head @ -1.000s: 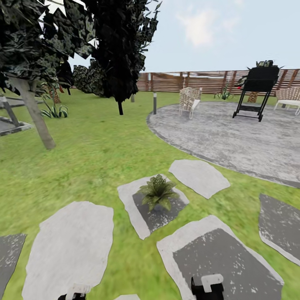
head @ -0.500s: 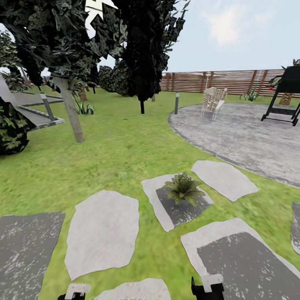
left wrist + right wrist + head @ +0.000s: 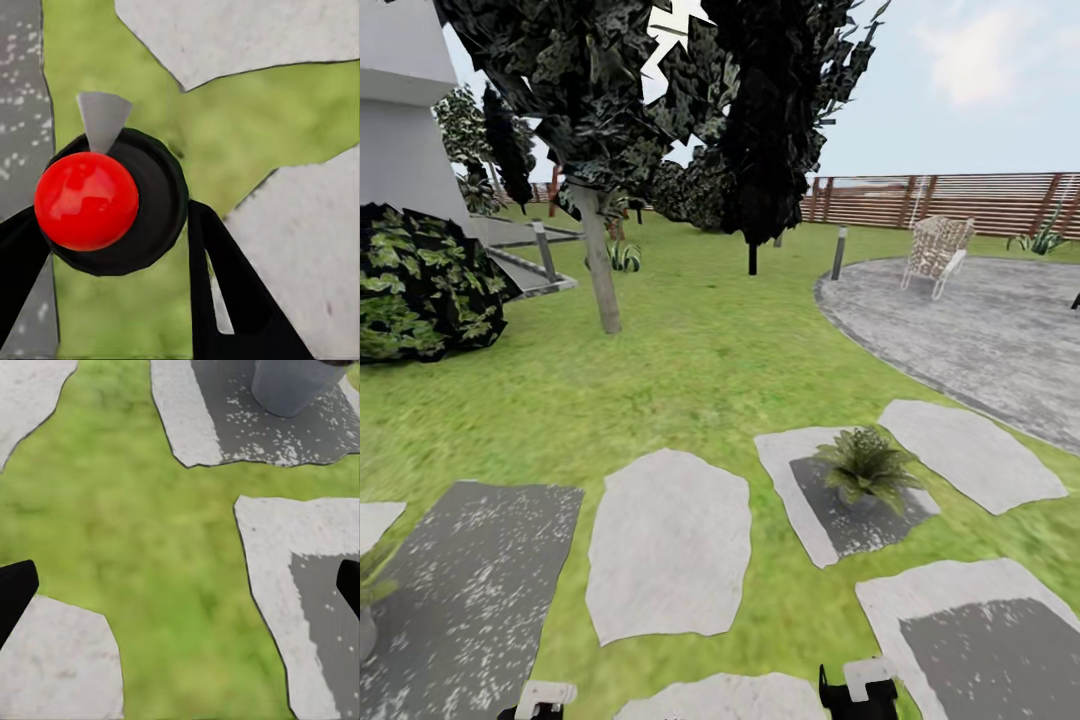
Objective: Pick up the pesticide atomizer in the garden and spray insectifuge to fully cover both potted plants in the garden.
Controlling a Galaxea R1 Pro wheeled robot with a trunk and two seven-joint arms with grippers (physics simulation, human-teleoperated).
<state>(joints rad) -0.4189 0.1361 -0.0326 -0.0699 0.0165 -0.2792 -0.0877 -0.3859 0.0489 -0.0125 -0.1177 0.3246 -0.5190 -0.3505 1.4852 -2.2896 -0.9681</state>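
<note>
Your left claw (image 3: pixel 112 214) is clamped on the dark round pesticide atomizer with its red knob (image 3: pixel 154 202), while the right claw (image 3: pixel 184 581) hangs apart and empty. The low green-leaved potted plant (image 3: pixel 865 465) sits on a grey stepping stone (image 3: pixel 790 470) at one o'clock — nearer your right arm, so the left must swing across.

The stones (image 3: pixel 668 545) look flat, grey and rough, the fence (image 3: pixel 980 200) is brown wood slats, and the red ball (image 3: pixel 86 200) is shiny.
</note>
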